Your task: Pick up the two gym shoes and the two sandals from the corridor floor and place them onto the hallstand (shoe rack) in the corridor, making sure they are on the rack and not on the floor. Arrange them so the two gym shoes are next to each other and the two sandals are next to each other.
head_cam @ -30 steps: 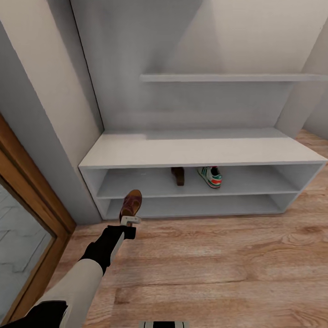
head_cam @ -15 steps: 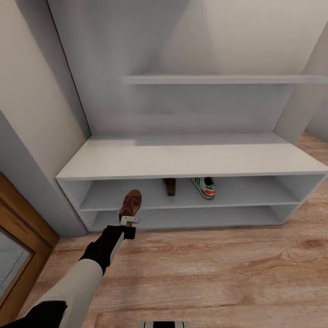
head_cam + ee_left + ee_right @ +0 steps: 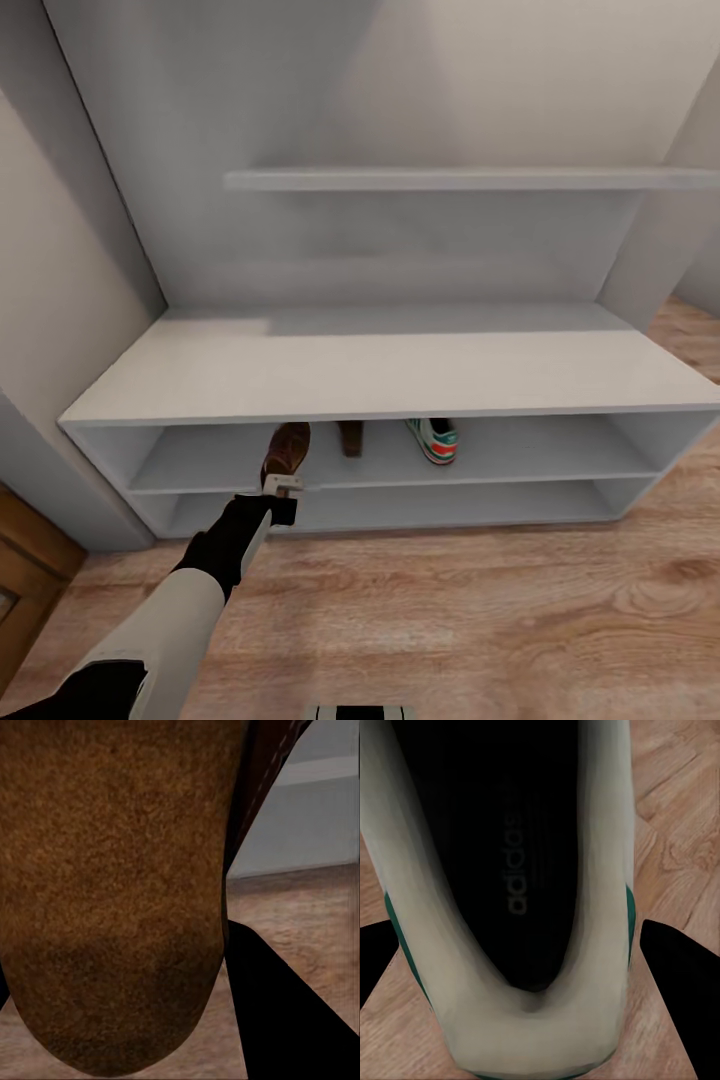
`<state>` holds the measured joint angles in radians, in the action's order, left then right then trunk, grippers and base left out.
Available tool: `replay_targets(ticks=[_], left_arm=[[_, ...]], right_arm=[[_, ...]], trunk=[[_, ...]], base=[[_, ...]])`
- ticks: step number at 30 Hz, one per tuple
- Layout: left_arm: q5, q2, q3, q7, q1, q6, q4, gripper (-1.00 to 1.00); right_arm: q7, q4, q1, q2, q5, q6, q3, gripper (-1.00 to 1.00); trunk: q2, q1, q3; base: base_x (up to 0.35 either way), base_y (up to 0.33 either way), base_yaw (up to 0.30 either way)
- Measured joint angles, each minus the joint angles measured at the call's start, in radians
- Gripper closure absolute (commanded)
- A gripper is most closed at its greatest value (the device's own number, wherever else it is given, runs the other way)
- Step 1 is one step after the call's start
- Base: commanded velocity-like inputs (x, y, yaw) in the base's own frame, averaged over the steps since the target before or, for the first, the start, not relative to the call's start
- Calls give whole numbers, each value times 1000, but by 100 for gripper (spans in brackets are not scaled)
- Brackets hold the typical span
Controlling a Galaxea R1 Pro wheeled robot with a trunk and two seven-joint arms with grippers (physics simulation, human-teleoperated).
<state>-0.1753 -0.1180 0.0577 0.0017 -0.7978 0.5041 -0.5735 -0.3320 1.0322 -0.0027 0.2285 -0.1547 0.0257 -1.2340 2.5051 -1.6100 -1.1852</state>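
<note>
While my left jaws (image 3: 284,487) hold a brown sandal (image 3: 287,448) by its heel, toe pointing up at the front edge of the hallstand's (image 3: 380,372) upper shelf, the head view shows a second sandal (image 3: 350,438) and one gym shoe (image 3: 433,439) already on that shelf, near its middle. The carried sandal sits left of its mate, with a gap between. If I push in at this height, the raised toe could catch under the flat top or on the shelf lip and twist out of my grip onto the corridor floor (image 3: 480,610).

From the left wrist, the sandal's mottled footbed (image 3: 112,892) crowds the lens; the jaws look closed on it, though I cannot tell how firmly, and I cannot judge clearance ahead.

From the right wrist, my right jaws (image 3: 517,1020) are closed around the heel of the other gym shoe (image 3: 510,892), hanging over the plank floor. A loose hold would drop it while I attend to the left.
</note>
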Motion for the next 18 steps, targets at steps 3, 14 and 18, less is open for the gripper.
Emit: replay_targets(ticks=[3, 14, 18], left_arm=[[-1, 0, 0, 0, 0, 0, 0, 100], [6, 2, 2, 141, 2, 1, 1, 100], [10, 1, 2, 153, 2, 1, 1, 100]], right_arm=[[0, 0, 0, 0, 0, 0, 0, 100], [2, 1, 0, 0, 1, 2, -2, 100], [3, 1, 0, 0, 1, 2, -3, 100]], trunk=[[0, 0, 0], [0, -1, 0], [0, -1, 0]], base=[[262, -77, 0], [44, -10, 0], [1, 0, 0]])
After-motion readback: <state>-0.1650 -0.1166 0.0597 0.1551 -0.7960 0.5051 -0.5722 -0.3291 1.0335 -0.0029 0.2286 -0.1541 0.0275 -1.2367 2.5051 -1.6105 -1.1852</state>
